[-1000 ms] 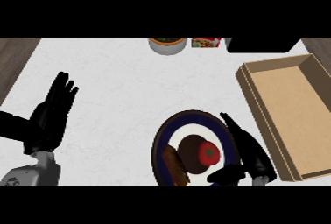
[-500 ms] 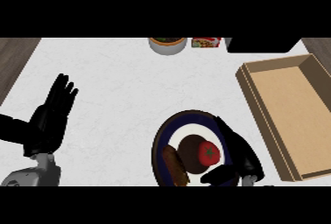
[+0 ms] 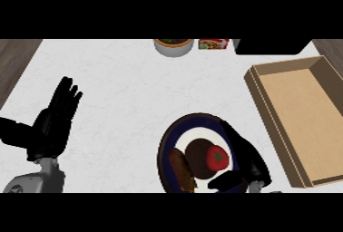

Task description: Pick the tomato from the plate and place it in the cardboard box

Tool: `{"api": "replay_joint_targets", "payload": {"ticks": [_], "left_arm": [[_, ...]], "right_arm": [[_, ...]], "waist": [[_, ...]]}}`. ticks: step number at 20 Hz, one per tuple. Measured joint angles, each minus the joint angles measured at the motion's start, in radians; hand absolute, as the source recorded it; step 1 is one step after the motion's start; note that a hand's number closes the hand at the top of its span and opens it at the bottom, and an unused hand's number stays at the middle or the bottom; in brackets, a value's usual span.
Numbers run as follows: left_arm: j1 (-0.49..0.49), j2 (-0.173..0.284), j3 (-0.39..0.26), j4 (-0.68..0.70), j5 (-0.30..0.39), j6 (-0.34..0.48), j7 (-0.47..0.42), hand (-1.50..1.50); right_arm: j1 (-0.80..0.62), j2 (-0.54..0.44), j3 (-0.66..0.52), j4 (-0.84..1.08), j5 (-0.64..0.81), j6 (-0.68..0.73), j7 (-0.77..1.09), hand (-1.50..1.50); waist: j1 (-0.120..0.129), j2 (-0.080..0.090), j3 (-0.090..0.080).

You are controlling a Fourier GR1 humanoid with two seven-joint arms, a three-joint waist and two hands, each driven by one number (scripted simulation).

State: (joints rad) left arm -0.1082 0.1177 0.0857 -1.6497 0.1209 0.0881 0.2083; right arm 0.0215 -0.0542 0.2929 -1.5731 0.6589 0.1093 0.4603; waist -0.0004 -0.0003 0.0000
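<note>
A red tomato (image 3: 217,156) lies on a dark-rimmed plate (image 3: 175,136) near the counter's front, against a dark brown round piece (image 3: 199,156). My right hand (image 3: 249,158) lies along the plate's right side, right next to the tomato. Its fingers stretch up past the tomato and its thumb reaches in below it; the hand is open and not closed round the tomato. The open cardboard box (image 3: 305,113) sits to the right of the plate. My left hand (image 3: 55,120) rests open at the left, fingers up.
A brown oblong piece of food (image 3: 181,170) lies at the plate's left. At the counter's back edge stand a bowl (image 3: 174,46), a red packet (image 3: 214,44) and a black object (image 3: 271,46). Dark wood borders the white counter at both upper corners.
My right hand has shifted left over the plate's right side, closer to the tomato. The tomato stays on the plate. The left hand has barely moved.
</note>
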Motion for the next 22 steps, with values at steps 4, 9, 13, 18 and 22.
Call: {"api": "replay_joint_targets", "payload": {"ticks": [4,9,13,18,22], "left_arm": [[-0.019,0.004,0.008,0.015,-0.003,-0.003,0.01,0.0],[-0.022,-0.004,0.005,-0.004,-0.007,0.004,0.025,0.0],[0.003,-0.011,-0.002,-0.022,-0.016,0.005,0.022,0.0],[0.012,-0.018,-0.011,-0.031,-0.013,-0.004,0.022,0.0],[0.007,-0.018,-0.009,-0.019,-0.014,-0.008,0.005,0.0]], "right_arm": [[0.002,0.013,0.01,0.031,0.023,-0.028,-0.03,1.5],[-0.016,0.002,0.043,0.063,0.096,-0.067,-0.084,1.5],[-0.01,-0.004,0.053,0.035,0.137,-0.08,-0.085,1.5],[-0.116,0.03,0.175,0.075,0.286,-0.069,0.003,1.5],[-0.251,0.044,0.321,0.151,0.367,-0.082,0.12,1.5]], "waist": [[0.0,0.0,0.0],[0.0,-0.002,-0.001],[0.0,-0.001,-0.001],[0.011,0.0,-0.001],[0.021,0.001,-0.001]]}}
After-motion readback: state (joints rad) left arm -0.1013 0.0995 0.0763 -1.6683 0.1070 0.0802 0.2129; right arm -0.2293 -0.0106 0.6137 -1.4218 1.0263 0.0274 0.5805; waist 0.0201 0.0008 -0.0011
